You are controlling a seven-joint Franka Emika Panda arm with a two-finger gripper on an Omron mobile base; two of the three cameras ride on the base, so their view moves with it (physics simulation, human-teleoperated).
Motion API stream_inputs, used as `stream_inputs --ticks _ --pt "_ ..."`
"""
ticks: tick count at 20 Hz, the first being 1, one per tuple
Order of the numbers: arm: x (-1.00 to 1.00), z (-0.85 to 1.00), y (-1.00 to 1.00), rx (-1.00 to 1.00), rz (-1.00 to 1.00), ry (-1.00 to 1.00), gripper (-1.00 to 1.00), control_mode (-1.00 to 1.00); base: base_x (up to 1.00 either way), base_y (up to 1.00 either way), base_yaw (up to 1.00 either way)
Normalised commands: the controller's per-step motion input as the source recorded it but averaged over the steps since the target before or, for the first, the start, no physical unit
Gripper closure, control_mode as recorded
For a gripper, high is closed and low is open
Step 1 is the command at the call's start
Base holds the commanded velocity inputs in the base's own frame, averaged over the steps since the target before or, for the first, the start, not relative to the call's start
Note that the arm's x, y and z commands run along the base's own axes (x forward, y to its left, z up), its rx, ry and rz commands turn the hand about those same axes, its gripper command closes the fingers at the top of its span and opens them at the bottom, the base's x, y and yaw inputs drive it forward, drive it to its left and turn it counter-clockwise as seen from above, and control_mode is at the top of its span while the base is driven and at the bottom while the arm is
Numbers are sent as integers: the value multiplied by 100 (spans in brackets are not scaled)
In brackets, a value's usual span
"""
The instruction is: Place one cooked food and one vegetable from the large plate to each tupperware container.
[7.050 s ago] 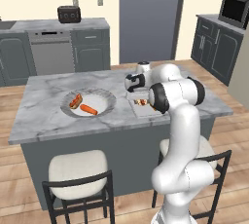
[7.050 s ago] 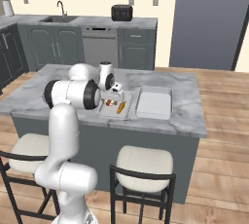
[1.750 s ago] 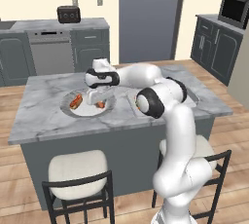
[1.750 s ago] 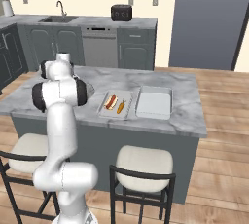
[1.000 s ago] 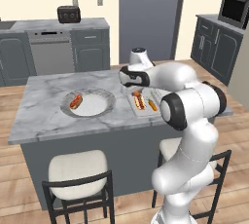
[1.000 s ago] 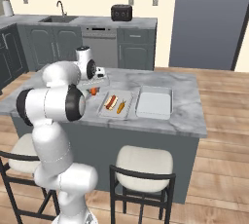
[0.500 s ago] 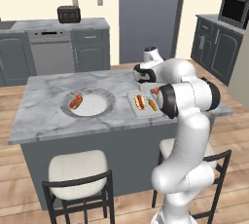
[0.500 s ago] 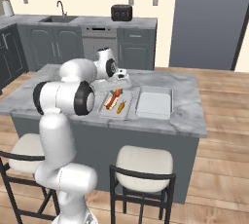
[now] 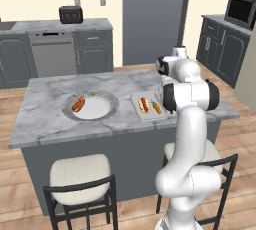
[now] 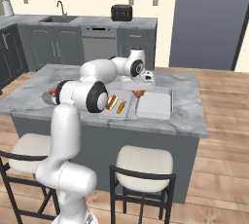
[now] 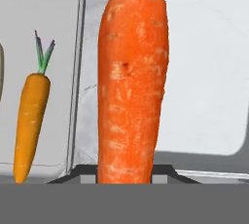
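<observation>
Gripping red carrot (image 11: 132, 82) beside yellower carrot (image 11: 32, 121).

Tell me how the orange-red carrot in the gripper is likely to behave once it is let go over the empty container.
The orange-red carrot looks stiff: it stands straight out from the gripper, unbent. Its round, tapered body will probably roll a little on the flat floor of the empty container. The low rim should likely stop it.
</observation>
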Motion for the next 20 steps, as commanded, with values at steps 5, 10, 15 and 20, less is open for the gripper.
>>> stream_inputs --ticks 5,10,15,20 --pt "22 -35 -52 2 8 2 100 -100 0 0 0" --pt "35 -24 -46 -2 9 -1 100 -100 0 0 0" --pt "0 -34 -24 -6 3 0 100 -100 0 0 0" --pt "0 -53 -21 0 0 0 100 -100 0 0 0"
